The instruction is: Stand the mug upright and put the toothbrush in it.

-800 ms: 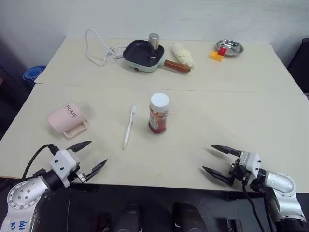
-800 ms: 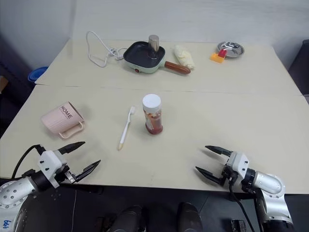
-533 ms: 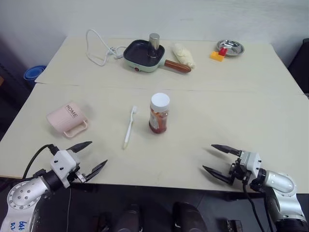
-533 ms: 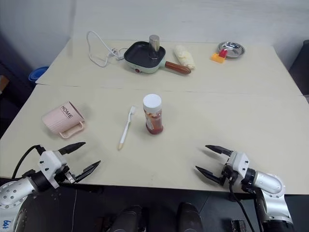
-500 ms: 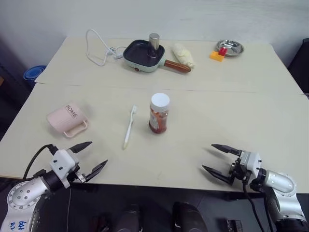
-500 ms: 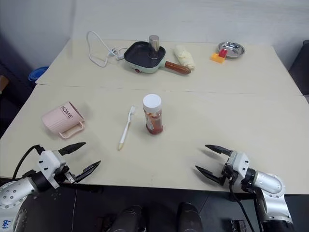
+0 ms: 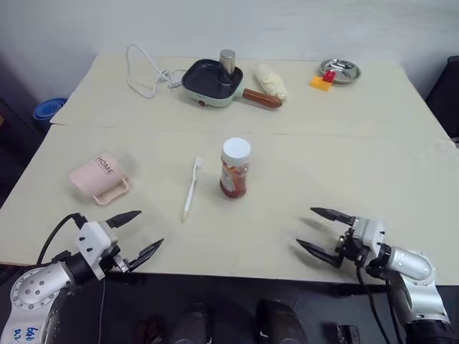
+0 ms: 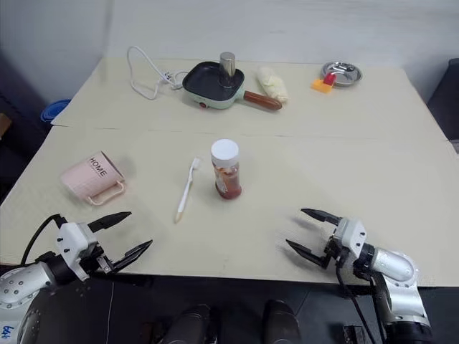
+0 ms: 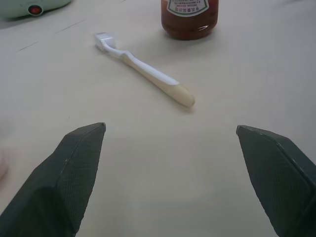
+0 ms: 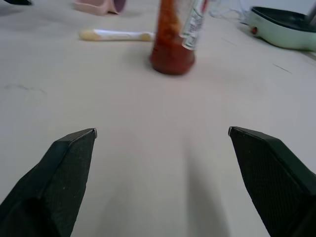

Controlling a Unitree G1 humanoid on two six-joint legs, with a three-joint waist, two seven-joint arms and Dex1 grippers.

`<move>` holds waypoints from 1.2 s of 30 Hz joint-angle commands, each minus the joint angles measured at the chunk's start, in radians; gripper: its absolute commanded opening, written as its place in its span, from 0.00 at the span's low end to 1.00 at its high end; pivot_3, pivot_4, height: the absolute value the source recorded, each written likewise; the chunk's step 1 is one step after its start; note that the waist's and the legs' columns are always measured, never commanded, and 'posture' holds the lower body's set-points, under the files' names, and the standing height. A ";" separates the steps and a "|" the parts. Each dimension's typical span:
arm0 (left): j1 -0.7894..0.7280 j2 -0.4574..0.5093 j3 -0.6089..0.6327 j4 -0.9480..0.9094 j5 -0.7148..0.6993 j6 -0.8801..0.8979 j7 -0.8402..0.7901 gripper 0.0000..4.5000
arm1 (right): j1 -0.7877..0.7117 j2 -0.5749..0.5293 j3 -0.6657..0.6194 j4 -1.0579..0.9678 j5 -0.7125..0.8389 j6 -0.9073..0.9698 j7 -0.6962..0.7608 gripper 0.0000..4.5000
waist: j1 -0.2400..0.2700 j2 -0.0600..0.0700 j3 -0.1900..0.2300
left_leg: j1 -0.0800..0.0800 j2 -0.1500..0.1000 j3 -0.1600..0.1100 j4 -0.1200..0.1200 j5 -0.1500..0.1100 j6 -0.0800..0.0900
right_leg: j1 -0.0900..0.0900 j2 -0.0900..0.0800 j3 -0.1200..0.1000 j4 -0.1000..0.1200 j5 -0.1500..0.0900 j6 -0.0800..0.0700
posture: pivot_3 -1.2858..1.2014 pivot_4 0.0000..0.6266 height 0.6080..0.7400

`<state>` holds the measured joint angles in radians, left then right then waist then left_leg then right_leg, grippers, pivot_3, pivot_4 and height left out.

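The mug (image 7: 100,179) lies on its side at about 12 o'clock from the left gripper (image 7: 138,233), the nearer one, handle toward it; the toothbrush (image 7: 191,188) lies lengthwise at its 1 o'clock; both grippers, the right gripper (image 7: 315,229) included, gape wide and empty

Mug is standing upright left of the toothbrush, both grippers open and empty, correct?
Not quite. The mug is lying on its side, not upright, as the left eye view shows: its HOME lettering faces up and its handle rests on the table. The rest holds: it is left of the toothbrush, and the left gripper and right gripper are open and empty.
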<state>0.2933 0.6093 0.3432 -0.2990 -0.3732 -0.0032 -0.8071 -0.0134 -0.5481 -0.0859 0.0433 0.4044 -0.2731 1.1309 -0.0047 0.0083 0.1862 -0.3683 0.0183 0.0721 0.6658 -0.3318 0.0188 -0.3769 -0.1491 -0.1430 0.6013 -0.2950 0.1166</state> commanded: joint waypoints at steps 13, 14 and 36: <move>-0.003 0.039 0.033 -0.196 -0.224 0.198 -0.039 1.00 | -0.356 0.380 0.257 -0.163 -0.094 0.597 -0.582 0.99 | -0.005 0.000 0.000 | -0.003 -0.001 0.001 0.000 0.001 -0.002 | -0.004 0.001 0.007 0.002 -0.001 -0.001 | 0.52 0.24 1.00; -0.003 0.036 0.034 -0.202 -0.230 0.202 -0.040 1.00 | -0.382 0.406 0.272 -0.124 -0.122 0.581 -0.602 0.99 | -0.006 0.000 0.000 | -0.003 -0.001 0.003 0.000 0.001 -0.002 | -0.007 0.001 0.007 0.004 -0.001 -0.001 | 0.52 0.24 1.00; -0.141 -0.045 -0.088 -0.107 -0.164 0.147 -0.026 1.00 | -0.378 -0.066 -0.231 0.348 -0.109 0.217 -0.485 0.48 | -0.013 -0.002 0.001 | -0.005 -0.002 0.015 0.000 0.002 0.002 | -0.015 0.000 0.014 0.009 0.000 -0.001 | 0.52 0.24 1.00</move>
<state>0.1629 0.5670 0.2545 -0.4050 -0.5448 0.1714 -0.8305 -0.3803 -0.5996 -0.2878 0.3201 0.2973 0.0168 0.6276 -0.0177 0.0062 0.1868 -0.3722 0.0164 0.0898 0.6656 -0.3302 0.0204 -0.3920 -0.1485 -0.1279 0.6104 -0.2955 0.1160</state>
